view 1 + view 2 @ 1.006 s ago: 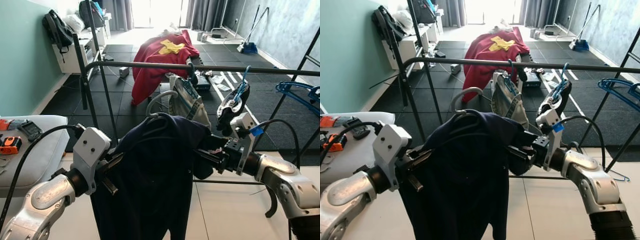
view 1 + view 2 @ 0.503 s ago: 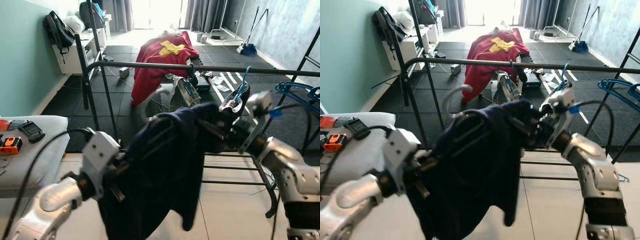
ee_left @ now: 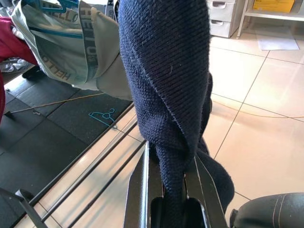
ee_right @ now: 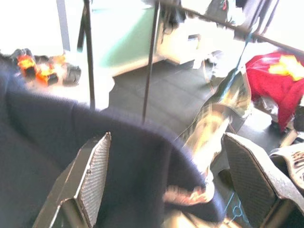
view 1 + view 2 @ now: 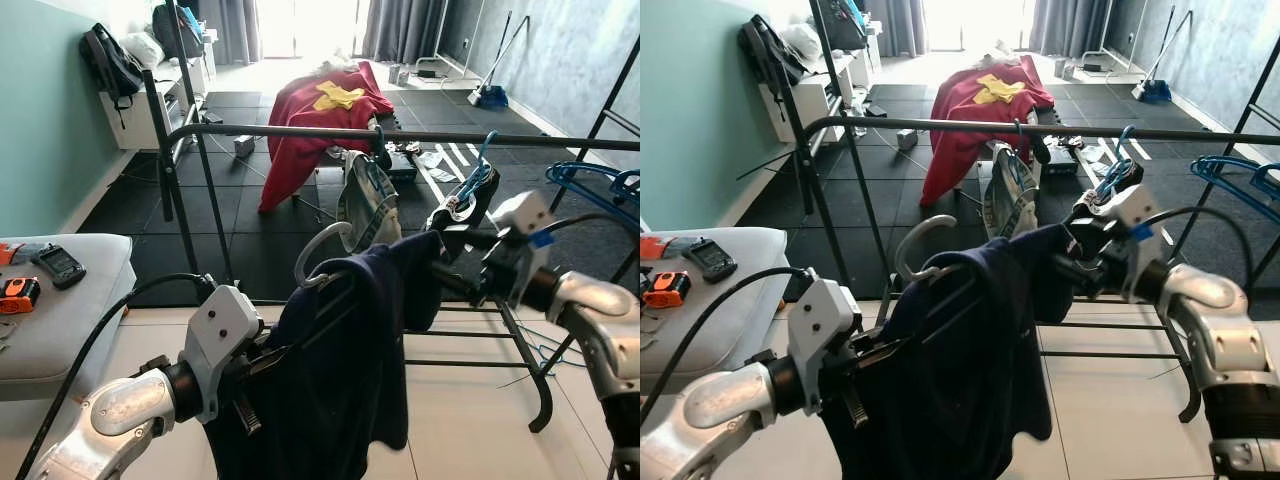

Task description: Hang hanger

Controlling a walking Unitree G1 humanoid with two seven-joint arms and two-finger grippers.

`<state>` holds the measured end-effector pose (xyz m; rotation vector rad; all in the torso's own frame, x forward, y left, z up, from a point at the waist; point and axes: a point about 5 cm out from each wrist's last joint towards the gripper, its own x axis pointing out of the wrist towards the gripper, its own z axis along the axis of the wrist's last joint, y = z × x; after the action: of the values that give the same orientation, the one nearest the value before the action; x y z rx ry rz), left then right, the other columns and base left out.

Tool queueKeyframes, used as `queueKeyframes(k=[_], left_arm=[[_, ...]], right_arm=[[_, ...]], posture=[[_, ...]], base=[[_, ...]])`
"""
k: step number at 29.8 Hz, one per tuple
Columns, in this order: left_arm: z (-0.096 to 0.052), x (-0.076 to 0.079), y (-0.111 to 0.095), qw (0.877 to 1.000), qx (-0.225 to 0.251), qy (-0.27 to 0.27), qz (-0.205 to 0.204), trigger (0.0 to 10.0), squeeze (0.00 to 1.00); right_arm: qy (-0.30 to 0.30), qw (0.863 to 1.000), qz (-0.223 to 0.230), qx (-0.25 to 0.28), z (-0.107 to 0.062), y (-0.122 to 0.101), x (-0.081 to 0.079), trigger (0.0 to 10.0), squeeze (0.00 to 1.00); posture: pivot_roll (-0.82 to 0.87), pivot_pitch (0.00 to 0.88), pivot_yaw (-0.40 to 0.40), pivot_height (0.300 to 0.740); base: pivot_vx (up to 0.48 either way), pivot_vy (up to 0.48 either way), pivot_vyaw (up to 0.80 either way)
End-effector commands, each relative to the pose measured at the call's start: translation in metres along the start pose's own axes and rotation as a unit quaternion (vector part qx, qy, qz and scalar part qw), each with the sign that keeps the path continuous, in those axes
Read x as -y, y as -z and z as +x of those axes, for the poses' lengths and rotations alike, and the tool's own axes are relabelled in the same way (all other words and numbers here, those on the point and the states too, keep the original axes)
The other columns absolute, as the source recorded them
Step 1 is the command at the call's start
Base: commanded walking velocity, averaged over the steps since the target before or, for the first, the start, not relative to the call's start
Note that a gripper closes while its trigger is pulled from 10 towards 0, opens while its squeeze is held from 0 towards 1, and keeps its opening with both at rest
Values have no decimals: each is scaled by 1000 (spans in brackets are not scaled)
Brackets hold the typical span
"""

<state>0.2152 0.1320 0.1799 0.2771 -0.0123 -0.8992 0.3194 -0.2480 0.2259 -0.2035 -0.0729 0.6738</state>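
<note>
We see grey plastic hanger hook up, dark navy knit garment draped; left gripper clamps garment; right gripper fingers spread wide beside shoulder.

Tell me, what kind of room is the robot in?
Probably a room at home used for laundry: a clothes rail with garments hanging, a red garment draped farther back, and a backpack by the wall.
</note>
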Motion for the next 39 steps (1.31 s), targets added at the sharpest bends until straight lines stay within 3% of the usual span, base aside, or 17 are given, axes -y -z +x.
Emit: queueKeyframes(k=[1,7,9,10,11,12,13,14,16,17,18,19,26,33,34,35,39], left_arm=[[-3,-2,-7,1000,12,2,26,10000,0],[-3,-4,-3,1000,2,-6,25,10000,0],[-2,-5,-3,1000,1,-12,25,10000,0],[0,-7,-4,1000,3,-19,24,10000,0],[0,-7,-4,1000,3,-19,24,10000,0],[2,-9,-5,999,6,-28,23,10000,0],[2,-9,-5,999,6,-28,23,10000,0],[6,-10,-8,999,12,-35,21,10000,0],[6,-10,-8,999,12,-35,21,10000,0],[9,-10,-11,999,21,-39,17,10000,0],[9,-10,-11,999,21,-39,17,10000,0],[12,-9,-14,999,31,-41,14,10000,0],[17,-6,-25,998,59,-37,6,10000,0],[18,3,-36,996,87,-15,-3,10000,0],[18,4,-40,995,96,-10,-5,10000,0],[18,5,-43,994,105,-6,-9,10000,0],[18,6,-45,994,112,-3,-11,10000,0]], right_arm=[[3,999,15,29,0,-5,2,10000,0],[31,989,68,129,-6,-25,16,10000,0],[-3,988,79,131,-5,-25,8,10000,0],[-62,989,74,111,-4,-20,-8,10000,0],[-62,989,74,111,-4,-20,-8,10000,0],[-118,986,75,89,-3,-13,-25,10000,0],[-118,986,75,89,-3,-13,-25,10000,0],[-166,980,81,74,0,-7,-43,10000,0],[-166,980,81,74,0,-7,-43,10000,0],[-194,975,85,63,5,-2,-57,10000,0],[-194,975,85,63,5,-2,-57,10000,0],[-209,973,86,55,10,3,-68,10000,0],[-197,977,71,28,24,15,-78,10000,0],[-116,993,33,8,39,20,-67,10000,0],[-100,995,29,4,41,20,-65,8510,0],[-88,996,27,3,42,20,-63,5098,0],[-82,996,26,2,43,20,-62,5098,0]], posture=[[-49,0,0,740],[-51,0,4,740],[-53,0,5,740],[-53,0,7,740],[-53,0,7,740],[-53,0,8,740],[-53,0,8,740],[-53,0,10,740],[-53,0,10,740],[-55,0,13,740],[-55,0,13,740],[-52,0,11,740],[-47,0,7,740],[-43,0,4,740],[-41,0,3,740],[-41,0,4,740],[-41,0,4,740]], base=[[0,0,0],[0,0,0],[0,0,0],[0,0,0],[0,0,0],[0,0,0],[0,0,0],[0,0,0],[0,0,0],[0,0,0],[0,0,0],[0,0,0],[0,0,0],[0,0,0],[0,0,0],[0,0,0],[0,0,0]])
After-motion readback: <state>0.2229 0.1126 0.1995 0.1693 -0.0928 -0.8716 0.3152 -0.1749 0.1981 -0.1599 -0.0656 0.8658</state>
